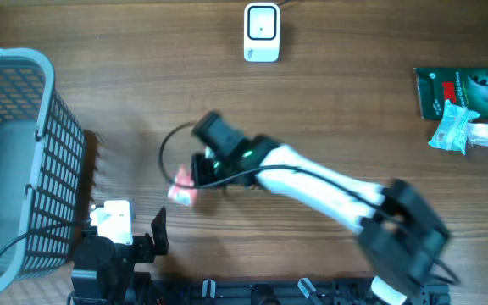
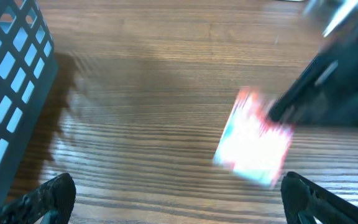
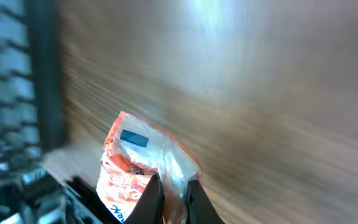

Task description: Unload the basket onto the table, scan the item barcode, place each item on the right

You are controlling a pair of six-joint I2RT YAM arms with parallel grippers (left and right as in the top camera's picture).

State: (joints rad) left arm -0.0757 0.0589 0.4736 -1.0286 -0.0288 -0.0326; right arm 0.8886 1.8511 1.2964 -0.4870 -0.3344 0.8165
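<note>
The item is a small orange-and-white plastic packet with a blue patch, lifted a little off the wooden table left of centre. My right gripper is shut on the packet's crinkled edge; in the right wrist view its dark fingers pinch the packet. The white barcode scanner stands at the far edge of the table, well away from the packet. My left gripper rests open at the near left; in its own view the left gripper holds nothing, and the blurred packet hangs ahead of it to the right.
A grey plastic basket fills the left side, its wall close to my left gripper. At the far right lie a green packet and a pale blue-white one.
</note>
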